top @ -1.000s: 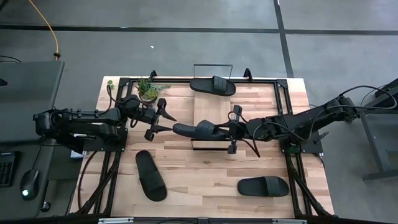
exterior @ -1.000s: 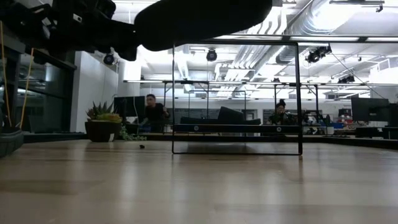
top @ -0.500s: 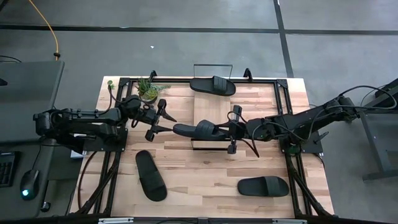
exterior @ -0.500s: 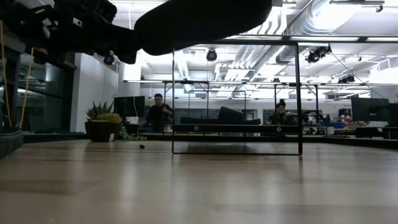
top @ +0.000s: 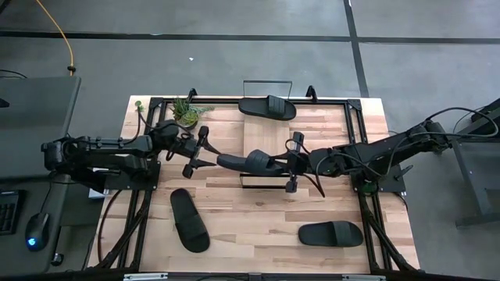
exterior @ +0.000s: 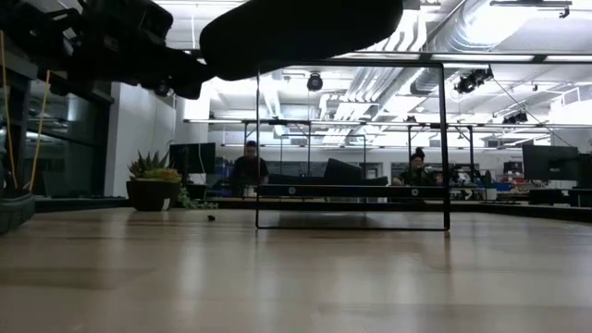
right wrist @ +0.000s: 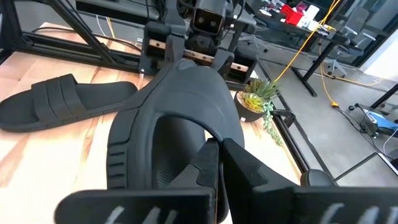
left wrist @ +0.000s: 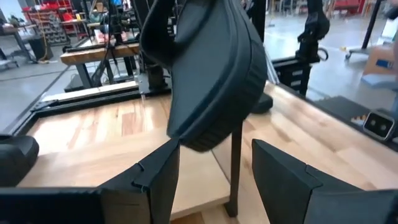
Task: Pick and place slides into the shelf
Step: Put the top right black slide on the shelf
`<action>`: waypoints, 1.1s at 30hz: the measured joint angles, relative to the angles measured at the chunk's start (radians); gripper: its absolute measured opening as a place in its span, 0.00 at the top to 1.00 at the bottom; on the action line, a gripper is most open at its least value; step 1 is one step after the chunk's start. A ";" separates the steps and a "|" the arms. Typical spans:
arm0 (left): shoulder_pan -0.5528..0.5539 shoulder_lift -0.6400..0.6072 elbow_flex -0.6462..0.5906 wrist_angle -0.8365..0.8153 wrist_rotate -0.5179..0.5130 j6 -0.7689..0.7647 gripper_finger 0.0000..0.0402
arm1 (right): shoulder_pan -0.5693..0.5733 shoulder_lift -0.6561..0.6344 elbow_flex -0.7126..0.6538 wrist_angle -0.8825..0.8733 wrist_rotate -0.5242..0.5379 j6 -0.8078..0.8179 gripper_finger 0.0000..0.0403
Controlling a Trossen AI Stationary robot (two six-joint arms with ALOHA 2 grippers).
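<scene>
My right gripper (top: 283, 162) is shut on one black slide (top: 248, 162) and holds it in the air over the shelf's near end. The slide also shows at the top of the low view (exterior: 296, 32). The shelf (top: 266, 136) is a light plank with black wire rails. A second slide (top: 267, 108) lies flat on its far end. My left gripper (top: 207, 156) is open just left of the held slide. In the left wrist view its fingers (left wrist: 155, 180) stand on either side of the slide's free end (left wrist: 211, 93), just below it. Two more slides (top: 190, 220) (top: 330, 233) lie on the table. My right gripper (right wrist: 221, 165) pinches the slide between its two fingers at the strap's edge (right wrist: 208, 134), on the side facing the wrist. The fingers come level from the table's right, along the slide. The slide is lifted clear, its free end pointing toward the left gripper.
A small potted plant (top: 186, 113) stands near the table's far left corner, behind the left arm. The black table frame (top: 234, 100) runs along the edges. People sit and walk in the room beyond the table (exterior: 250, 166).
My left gripper has come down a little, staying open. The slide and my right gripper have kept still. A person in the room behind has walked to the right.
</scene>
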State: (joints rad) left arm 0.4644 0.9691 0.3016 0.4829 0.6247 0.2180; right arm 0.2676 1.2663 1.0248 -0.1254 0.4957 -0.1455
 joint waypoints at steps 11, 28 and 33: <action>0.000 0.000 0.015 -0.010 -0.034 0.009 0.54 | 0.000 0.000 0.000 -0.005 -0.019 0.011 1.00; -0.010 0.002 0.027 0.042 -0.004 -0.060 0.54 | 0.000 0.000 0.000 -0.004 -0.020 0.014 1.00; -0.065 0.002 0.027 0.054 -0.018 -0.035 0.54 | 0.000 0.000 0.000 -0.005 -0.022 0.014 1.00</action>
State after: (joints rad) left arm 0.3998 0.9710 0.3290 0.5374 0.6066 0.1830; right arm 0.2676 1.2659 1.0248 -0.1299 0.4740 -0.1314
